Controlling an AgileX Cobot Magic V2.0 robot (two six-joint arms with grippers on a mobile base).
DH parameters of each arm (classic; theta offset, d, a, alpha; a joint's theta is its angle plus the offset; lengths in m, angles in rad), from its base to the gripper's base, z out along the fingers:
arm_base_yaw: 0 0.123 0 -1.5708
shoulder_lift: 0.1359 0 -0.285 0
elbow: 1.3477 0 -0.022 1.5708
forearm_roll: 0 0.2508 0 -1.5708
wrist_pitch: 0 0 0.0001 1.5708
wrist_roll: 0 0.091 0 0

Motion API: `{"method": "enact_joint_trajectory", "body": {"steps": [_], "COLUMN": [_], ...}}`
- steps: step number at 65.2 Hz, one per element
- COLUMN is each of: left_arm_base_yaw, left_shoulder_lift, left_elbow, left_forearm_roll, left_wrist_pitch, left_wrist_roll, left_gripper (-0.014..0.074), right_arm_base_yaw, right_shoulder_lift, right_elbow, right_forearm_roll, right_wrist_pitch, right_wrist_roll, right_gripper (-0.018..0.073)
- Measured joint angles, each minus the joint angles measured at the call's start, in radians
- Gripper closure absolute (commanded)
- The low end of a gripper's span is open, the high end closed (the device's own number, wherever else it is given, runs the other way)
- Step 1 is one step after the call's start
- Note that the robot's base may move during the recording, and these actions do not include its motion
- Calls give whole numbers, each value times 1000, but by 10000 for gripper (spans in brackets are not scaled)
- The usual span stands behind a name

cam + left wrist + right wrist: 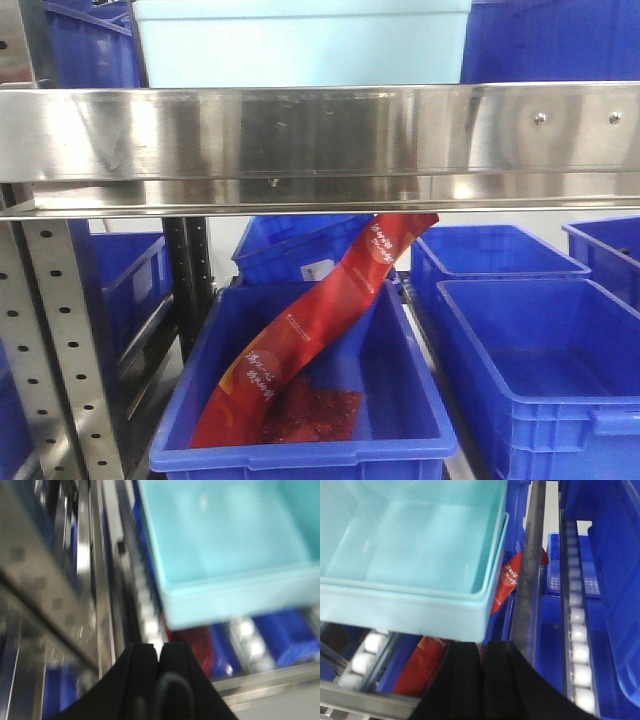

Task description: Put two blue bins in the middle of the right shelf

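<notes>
A pale blue bin stands empty on the upper shelf level; it also fills the left wrist view and the right wrist view. Darker blue bins sit on the level below, one in front and one to its right. My left gripper is shut on nothing, just below the pale bin's near wall and towards its left corner. My right gripper is shut and empty too, right under the pale bin's near right corner. Neither gripper shows in the front view.
A wide steel shelf beam crosses the front view. A long red packet leans in the front blue bin. More blue bins stand behind, at left and above right. A perforated upright stands left. White rollers run beside the right bins.
</notes>
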Motion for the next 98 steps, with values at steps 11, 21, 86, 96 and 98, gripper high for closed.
{"method": "enact_joint_trajectory", "body": {"steps": [11, 21, 86, 96, 98], "left_arm_base_yaw": [0, 0, 0, 0, 0], "left_shoulder_lift": [-239, -485, -1108, -1108, -1108], "left_elbow": [370, 677, 1357, 1357, 1357], "left_forearm_roll": [4, 6, 21, 21, 21], "left_wrist_pitch": [-234, -469, -792, -792, -792], "left_wrist_roll": [0, 0, 0, 0, 0], "left_gripper": [707, 707, 707, 707, 707], "right_arm_base_yaw": [0, 0, 0, 0, 0], "right_shoulder_lift": [-190, -362, -966, -966, -966], "right_elbow": [336, 630, 1194, 1194, 1194], "right_forearm_roll": [-2, -2, -88, -88, -88], "right_wrist_pitch": [-197, -366, -669, -670, -670], "right_wrist_roll": [-49, -64, -72, -72, -72], "right_gripper": [721, 721, 721, 721, 721]}}
